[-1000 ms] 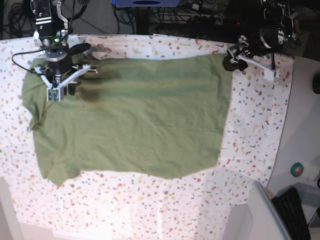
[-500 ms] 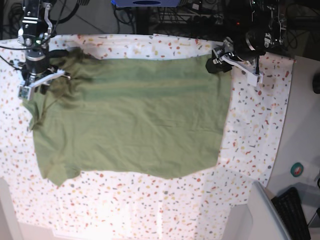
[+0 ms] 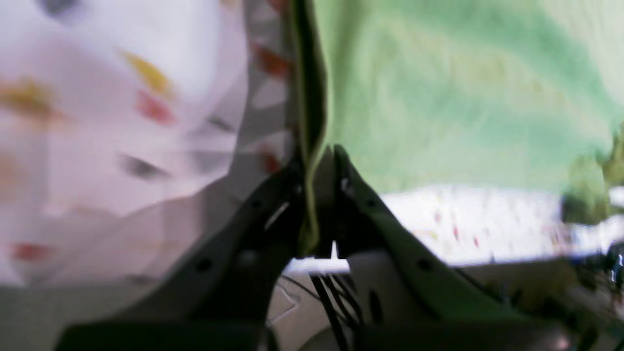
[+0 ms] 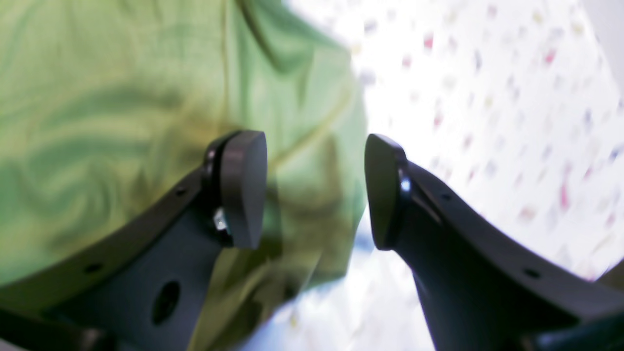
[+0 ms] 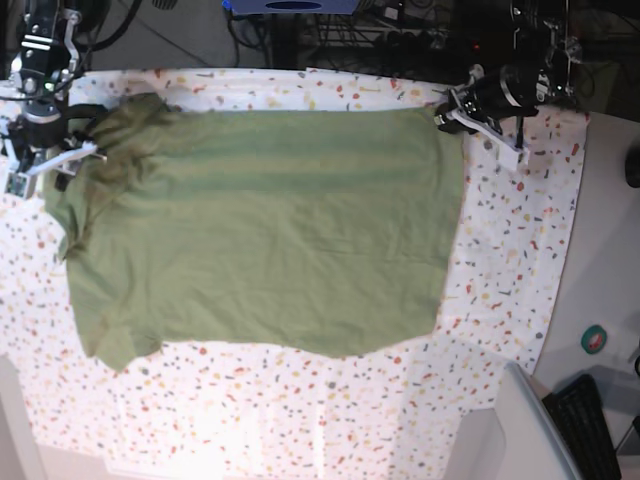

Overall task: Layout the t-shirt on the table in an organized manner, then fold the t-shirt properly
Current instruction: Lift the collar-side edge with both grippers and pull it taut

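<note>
The olive-green t-shirt (image 5: 260, 230) lies spread and mostly flat on the speckled table (image 5: 500, 260), with its sleeves at the left. At the far right corner, my left gripper (image 5: 447, 117) is shut on the shirt's hem. The left wrist view shows the cloth edge (image 3: 312, 146) pinched between the closed jaws of the gripper (image 3: 319, 161). My right gripper (image 5: 52, 165) stands open at the far left, over the bunched sleeve. In the right wrist view its fingers (image 4: 243, 190) are spread wide above the green cloth (image 4: 122, 97), with nothing held between them.
Cables and equipment line the back edge beyond the table. A plain grey surface at the right carries a small round green-and-red object (image 5: 594, 340) and a black keyboard (image 5: 590, 425). A grey box corner (image 5: 515, 430) sits at the lower right.
My right gripper dragged the shoulder cloth left, then opened and let it go. My left gripper moved onto the far right hem corner and shut on it.
</note>
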Available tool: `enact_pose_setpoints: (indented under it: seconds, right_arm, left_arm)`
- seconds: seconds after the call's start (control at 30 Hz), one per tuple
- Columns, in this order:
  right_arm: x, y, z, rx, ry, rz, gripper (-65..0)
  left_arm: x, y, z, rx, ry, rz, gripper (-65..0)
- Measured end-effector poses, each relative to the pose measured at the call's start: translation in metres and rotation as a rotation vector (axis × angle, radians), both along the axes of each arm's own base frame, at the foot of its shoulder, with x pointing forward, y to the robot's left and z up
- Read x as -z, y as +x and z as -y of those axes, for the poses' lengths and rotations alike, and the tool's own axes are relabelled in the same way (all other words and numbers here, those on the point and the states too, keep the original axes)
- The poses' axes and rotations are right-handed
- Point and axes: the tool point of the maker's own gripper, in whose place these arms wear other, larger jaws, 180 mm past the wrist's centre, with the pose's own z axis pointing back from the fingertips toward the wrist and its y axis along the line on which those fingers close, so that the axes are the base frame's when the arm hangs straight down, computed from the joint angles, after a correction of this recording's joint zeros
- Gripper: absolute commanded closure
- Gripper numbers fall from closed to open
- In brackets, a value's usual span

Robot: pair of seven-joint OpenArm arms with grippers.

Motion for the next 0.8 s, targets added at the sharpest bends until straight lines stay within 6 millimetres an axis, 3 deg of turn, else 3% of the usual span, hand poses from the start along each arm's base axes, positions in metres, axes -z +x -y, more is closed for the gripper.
enact_pose_setpoints:
  seconds: [0.1, 0.17, 0.27, 0.33, 0.4, 0.5, 0.63, 0.8]
  right_arm:
    - [-0.011, 0.014, -0.005, -0.033, -0.018, 0.038, -29.1]
    - [-0.004, 0.018, -0.036, -0.114, 0.01, 0.023, -26.0]
    - [0.008, 0.021, -0.092, -0.24, 0.084, -0.003, -11.1]
    - [0.011, 0.024, -0.112, -0.294, 0.1, -0.005, 0.0]
    - [0.023, 0.021, -0.125, -0.322, 0.122, -0.062, 0.0]
    - [0.042, 0.021, -0.127, -0.309, 0.142, -0.157, 0.0]
    - [0.065, 0.041, -0.122, -0.293, 0.152, -0.211, 0.0]
    - [0.07, 0.095, -0.11, -0.27, 0.135, -0.194, 0.0]
  left_arm:
    - [-0.004, 0.01, -0.007, 0.0, 0.018, 0.025, 0.0]
    - [-0.005, 0.016, -0.004, 0.003, 0.012, 0.03, 0.0]
    - [-0.01, 0.03, -0.006, 0.005, 0.018, 0.059, 0.0]
    - [-0.015, 0.041, -0.006, 0.012, 0.021, 0.081, 0.0]
    - [-0.018, 0.049, -0.005, 0.013, 0.019, 0.097, 0.0]
    - [-0.022, 0.058, -0.002, 0.013, 0.013, 0.113, 0.0]
    - [-0.029, 0.075, -0.007, 0.02, 0.042, 0.146, 0.0]
    - [-0.023, 0.108, 0.006, 0.03, 0.085, 0.16, 0.0]
